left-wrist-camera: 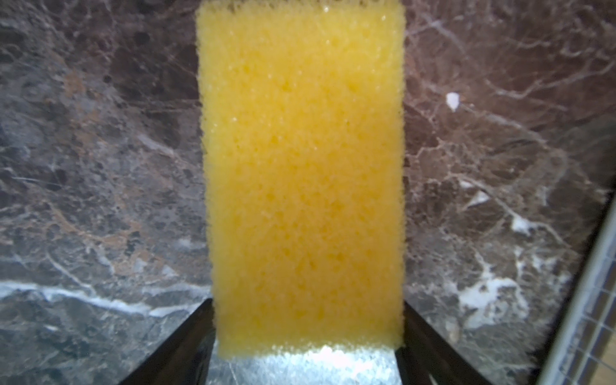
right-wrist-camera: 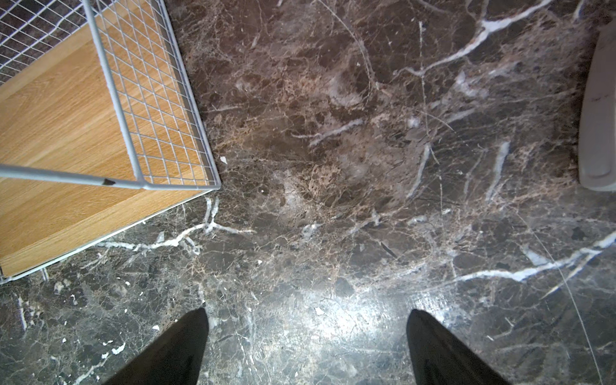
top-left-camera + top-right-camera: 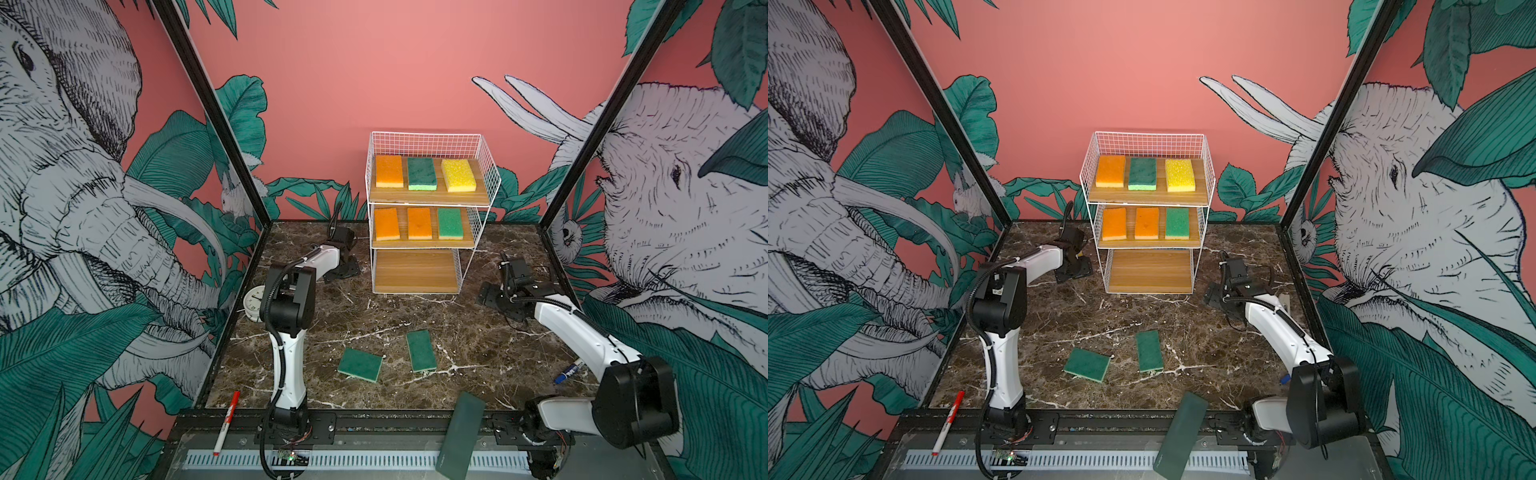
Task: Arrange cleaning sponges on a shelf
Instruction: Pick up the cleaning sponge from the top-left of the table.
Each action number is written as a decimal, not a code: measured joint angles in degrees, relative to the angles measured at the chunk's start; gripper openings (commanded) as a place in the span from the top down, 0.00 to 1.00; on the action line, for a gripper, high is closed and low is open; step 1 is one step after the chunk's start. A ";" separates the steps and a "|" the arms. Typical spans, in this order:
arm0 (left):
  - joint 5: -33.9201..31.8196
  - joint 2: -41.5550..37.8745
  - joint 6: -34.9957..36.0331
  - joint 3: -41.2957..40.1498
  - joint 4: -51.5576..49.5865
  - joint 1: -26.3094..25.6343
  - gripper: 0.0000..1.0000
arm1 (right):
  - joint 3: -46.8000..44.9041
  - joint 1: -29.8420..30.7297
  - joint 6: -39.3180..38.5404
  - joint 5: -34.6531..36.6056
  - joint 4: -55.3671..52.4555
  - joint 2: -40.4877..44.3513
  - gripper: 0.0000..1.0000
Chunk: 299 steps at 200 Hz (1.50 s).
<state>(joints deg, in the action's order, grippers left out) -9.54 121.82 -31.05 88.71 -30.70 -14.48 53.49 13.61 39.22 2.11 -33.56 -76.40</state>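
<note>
Sponges fill two boards of the shelf (image 3: pixel 424 143) in both top views, three to a board, with their long edges parallel and strips of wood between them. The top board carries the top orange sponge (image 3: pixel 389 171), top green sponge (image 3: pixel 422 173) and top yellow sponge (image 3: pixel 458 175). The middle board carries the left orange sponge (image 3: pixel 387 223), middle orange sponge (image 3: pixel 419 223) and lower green sponge (image 3: pixel 450 223). The bottom board (image 3: pixel 415 272) shows bare wood from side wire to side wire, and its front edge faces the arms.

The left tool (image 1: pixel 306 301) is low beside the shelf's left side. Its fingers straddle the loose yellow sponge (image 1: pixel 300 166), which lies flat on the marble surface (image 1: pixel 100 166), with one finger right against each long edge. Whether they squeeze it cannot be told.

The right tool (image 2: pixel 307 311) hangs spread wide with nothing between its fingers, over marble just off the shelf's right front corner and apart from the wire.

The left loose green sponge (image 3: pixel 360 364) and right loose green sponge (image 3: pixel 421 350) lie mid-surface between the arms. They are apart from each other, and open marble separates them from the shelf front.

A dark slab (image 3: pixel 461 432) overhangs the front edge. A red marker (image 3: pixel 226 422) crosses the front-left edge, and a blue marker (image 3: pixel 569 371) lies near the right edge. A clock (image 3: pixel 253 300) sits by the left edge.
</note>
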 measured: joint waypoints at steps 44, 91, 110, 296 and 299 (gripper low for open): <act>-1.60 -1.18 -0.26 -3.41 4.63 0.00 0.28 | -0.04 -0.02 -0.13 0.02 0.15 -0.20 0.04; -0.68 -4.04 2.16 -7.34 5.49 0.00 0.28 | -2.43 -0.02 -0.24 0.02 0.37 0.37 0.04; -0.04 -7.34 3.28 -11.43 5.01 0.04 0.29 | -3.37 -0.02 -0.20 -0.02 0.35 1.16 0.05; 8.50 -59.45 5.97 -43.56 -3.67 -10.14 0.33 | -15.47 0.04 3.04 -1.46 -2.95 25.03 0.07; 8.59 -60.17 5.75 -43.95 -3.76 -10.45 0.33 | -15.58 0.07 3.10 -1.46 -3.17 25.49 0.07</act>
<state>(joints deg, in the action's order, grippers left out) -0.95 61.65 -25.30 44.75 -34.46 -24.93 37.91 13.67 42.33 0.64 -36.73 -50.92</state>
